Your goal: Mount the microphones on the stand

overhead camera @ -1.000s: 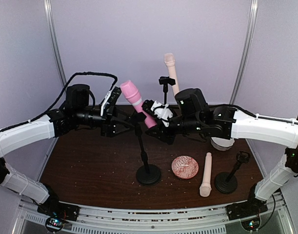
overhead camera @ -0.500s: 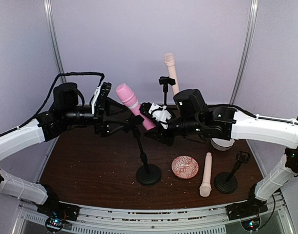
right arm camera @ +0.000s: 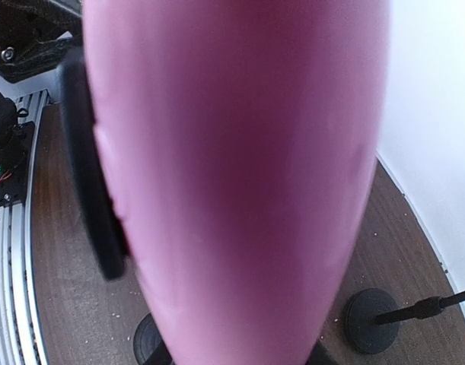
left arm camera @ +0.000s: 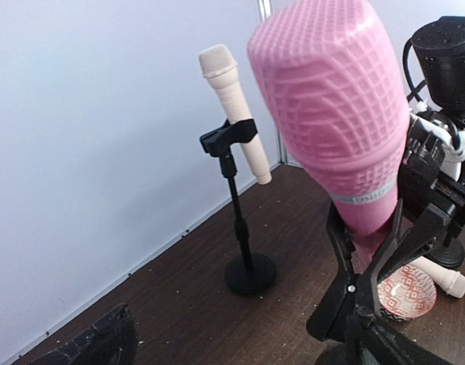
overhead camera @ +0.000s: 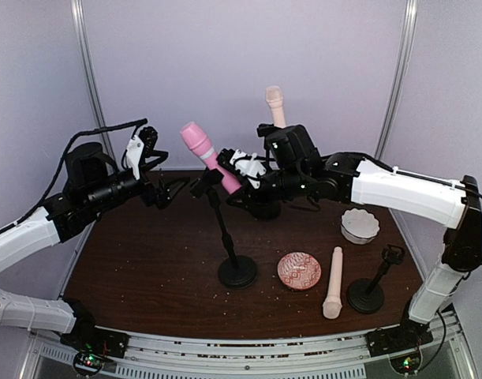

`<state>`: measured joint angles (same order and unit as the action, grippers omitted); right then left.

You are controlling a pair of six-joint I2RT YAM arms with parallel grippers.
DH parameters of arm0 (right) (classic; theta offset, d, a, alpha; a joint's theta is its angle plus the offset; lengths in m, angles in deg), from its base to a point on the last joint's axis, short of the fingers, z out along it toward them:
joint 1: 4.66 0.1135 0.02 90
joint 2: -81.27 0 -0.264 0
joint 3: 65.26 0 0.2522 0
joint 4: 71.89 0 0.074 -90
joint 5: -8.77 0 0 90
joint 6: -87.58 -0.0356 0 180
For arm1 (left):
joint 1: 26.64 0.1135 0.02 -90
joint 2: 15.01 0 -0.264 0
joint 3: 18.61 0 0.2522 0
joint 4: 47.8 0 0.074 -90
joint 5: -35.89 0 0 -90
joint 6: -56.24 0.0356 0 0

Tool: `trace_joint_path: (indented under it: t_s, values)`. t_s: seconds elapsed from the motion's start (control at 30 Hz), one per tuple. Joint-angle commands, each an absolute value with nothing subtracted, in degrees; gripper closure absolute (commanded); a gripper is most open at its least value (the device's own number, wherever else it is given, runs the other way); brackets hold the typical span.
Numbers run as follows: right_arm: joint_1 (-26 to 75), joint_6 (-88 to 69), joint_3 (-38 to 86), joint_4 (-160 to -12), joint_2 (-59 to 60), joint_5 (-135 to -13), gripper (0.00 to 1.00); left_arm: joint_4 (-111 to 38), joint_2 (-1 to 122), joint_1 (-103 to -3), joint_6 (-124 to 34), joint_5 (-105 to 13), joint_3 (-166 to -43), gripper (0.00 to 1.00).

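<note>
The pink microphone (overhead camera: 203,151) sits tilted in the clip of the middle stand (overhead camera: 229,237), its lower handle clenched in the right claw (overhead camera: 239,168); the left claw (overhead camera: 163,162) hangs spread wide and empty just beside it. One cream microphone (overhead camera: 274,103) is clipped in the rear stand (left arm camera: 240,220). The second cream microphone (overhead camera: 333,282) lies on the table (overhead camera: 146,268) beside the empty stand (overhead camera: 371,284), so that one looks left to do.

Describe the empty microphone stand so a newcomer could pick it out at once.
Start at the brown table, near its right front corner. Beside the cream microphone lying flat stands a short black stand. Its clip holds nothing, unlike the taller stand clipping the pink microphone.
</note>
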<state>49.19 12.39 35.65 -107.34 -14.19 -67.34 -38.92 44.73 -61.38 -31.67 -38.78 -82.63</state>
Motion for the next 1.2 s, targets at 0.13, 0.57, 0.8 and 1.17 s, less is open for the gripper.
trace_joint_path:
  t_s: [0.13,0.57,0.8,1.17]
  values:
    - [43.9,11.1,50.1,-102.8,-21.6,-66.6,1.00,-45.7,43.4,-61.0,-31.5,-45.2,-81.6,0.02]
    - [37.9,9.6,57.5,-99.3,-32.8,-67.2,0.87,-45.9,44.0,-60.9,-32.0,-43.1,-81.7,0.03]
    - [37.8,9.4,53.8,-99.0,-31.2,-69.6,0.47,-45.4,44.4,-61.0,-31.9,-42.6,-81.9,0.03]
    - [38.0,6.5,37.7,-103.4,-15.0,-74.3,0.16,-45.6,44.4,-61.0,-31.6,-41.4,-81.8,0.04]
